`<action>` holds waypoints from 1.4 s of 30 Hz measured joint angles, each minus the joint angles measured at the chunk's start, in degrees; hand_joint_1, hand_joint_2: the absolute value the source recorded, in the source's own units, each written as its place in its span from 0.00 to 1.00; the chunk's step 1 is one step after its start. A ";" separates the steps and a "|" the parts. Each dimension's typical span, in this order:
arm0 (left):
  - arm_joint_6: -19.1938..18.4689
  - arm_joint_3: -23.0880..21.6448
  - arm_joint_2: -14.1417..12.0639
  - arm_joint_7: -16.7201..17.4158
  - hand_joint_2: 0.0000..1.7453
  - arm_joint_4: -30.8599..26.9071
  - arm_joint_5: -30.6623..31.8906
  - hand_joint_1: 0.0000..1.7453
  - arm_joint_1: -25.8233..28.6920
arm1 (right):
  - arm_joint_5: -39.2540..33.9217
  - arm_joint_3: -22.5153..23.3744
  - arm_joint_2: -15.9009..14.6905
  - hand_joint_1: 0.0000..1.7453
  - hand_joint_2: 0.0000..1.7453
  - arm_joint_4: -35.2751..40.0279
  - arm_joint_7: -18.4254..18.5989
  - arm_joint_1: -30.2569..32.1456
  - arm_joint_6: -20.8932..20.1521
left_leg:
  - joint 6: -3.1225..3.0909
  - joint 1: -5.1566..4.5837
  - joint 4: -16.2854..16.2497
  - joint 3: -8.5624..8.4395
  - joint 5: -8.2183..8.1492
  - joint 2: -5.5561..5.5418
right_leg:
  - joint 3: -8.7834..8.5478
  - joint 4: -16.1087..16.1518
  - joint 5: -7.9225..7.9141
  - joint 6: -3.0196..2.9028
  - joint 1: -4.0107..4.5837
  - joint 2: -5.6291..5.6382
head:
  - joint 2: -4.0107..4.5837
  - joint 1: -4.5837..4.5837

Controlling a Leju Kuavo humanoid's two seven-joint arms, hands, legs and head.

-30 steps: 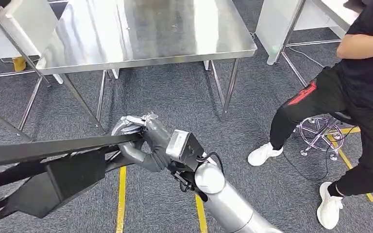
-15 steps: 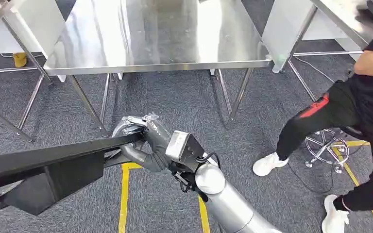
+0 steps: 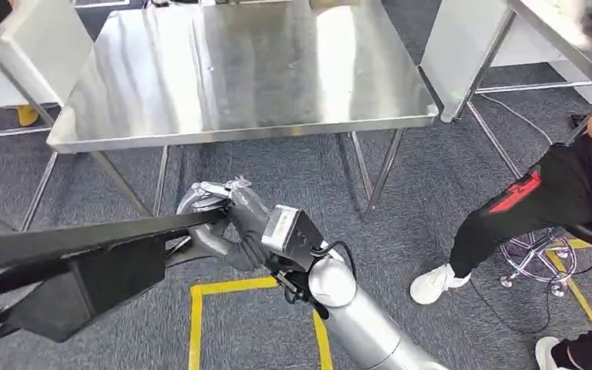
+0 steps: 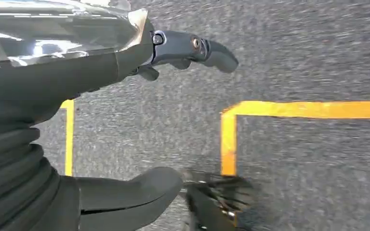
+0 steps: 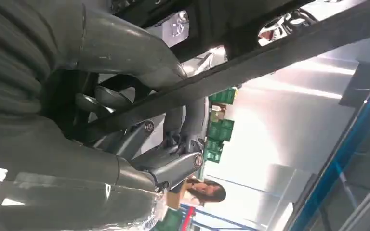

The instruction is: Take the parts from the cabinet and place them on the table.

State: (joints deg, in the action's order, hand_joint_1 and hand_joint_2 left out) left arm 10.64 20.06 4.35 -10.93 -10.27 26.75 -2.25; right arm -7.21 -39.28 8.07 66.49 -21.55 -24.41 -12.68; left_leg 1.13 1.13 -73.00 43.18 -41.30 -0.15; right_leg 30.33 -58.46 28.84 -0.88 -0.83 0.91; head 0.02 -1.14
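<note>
1. Head view: the right hand (image 3: 227,223) sits low in front of the robot, its fingers wrapped around a long black bar (image 3: 85,239). A bare steel desk (image 3: 239,69) stands ahead, beyond the hand and bar. A person (image 3: 563,193) in black sits at the right, and yellow tape (image 3: 200,297) marks the grey carpet (image 3: 293,169).
2. Left wrist view: the left hand (image 4: 139,110) hangs over the carpet with nothing in it, thumb and fingers held apart above the yellow tape lines.
3. Right wrist view: the right hand's fingers (image 5: 173,166) curl around the black bar.
</note>
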 joint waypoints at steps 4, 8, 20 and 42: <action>-0.04 0.04 -0.09 0.00 1.00 0.09 -0.02 0.00 0.41 | 0.02 -0.07 0.28 1.00 1.00 -0.04 0.00 0.00 0.00 | -1.01 -0.35 13.54 -0.92 21.30 1.04 | -4.69 0.09 4.34 0.95 0.36 0.12 | 0.00 0.11; 0.07 0.28 0.00 -0.13 1.00 -0.04 -0.09 0.00 0.04 | 0.04 0.00 0.85 1.00 1.00 0.07 0.11 -0.43 -0.07 | -2.90 -0.55 14.24 -4.17 19.79 0.54 | -4.30 -2.97 2.43 4.13 0.43 0.05 | -0.02 -0.02; 0.88 1.29 0.42 0.07 1.00 0.13 -0.24 0.00 0.50 | 0.68 -0.35 0.04 1.00 1.00 -1.57 0.39 0.17 -0.15 | -2.90 -1.10 14.66 -17.75 6.67 -1.46 | 9.36 -1.92 -7.34 4.04 0.81 -0.80 | 0.00 0.04; 2.21 2.45 1.92 1.01 1.00 0.00 -0.44 0.00 -0.21 | 3.06 -0.79 3.85 1.00 1.00 -3.25 1.79 -3.49 0.57 | -3.32 0.33 13.09 -6.05 16.75 0.55 | -1.16 -14.18 4.94 4.25 -0.25 -0.32 | 0.00 -0.07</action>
State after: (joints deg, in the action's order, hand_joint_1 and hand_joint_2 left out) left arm 12.85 22.51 6.27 -9.92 -10.27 26.32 -2.46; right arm -4.16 -40.06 11.91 63.23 -19.76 -27.90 -12.11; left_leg -2.18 1.46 -59.91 37.13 -24.55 0.40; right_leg 29.17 -72.64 33.79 3.37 -1.08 0.59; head 0.02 -1.20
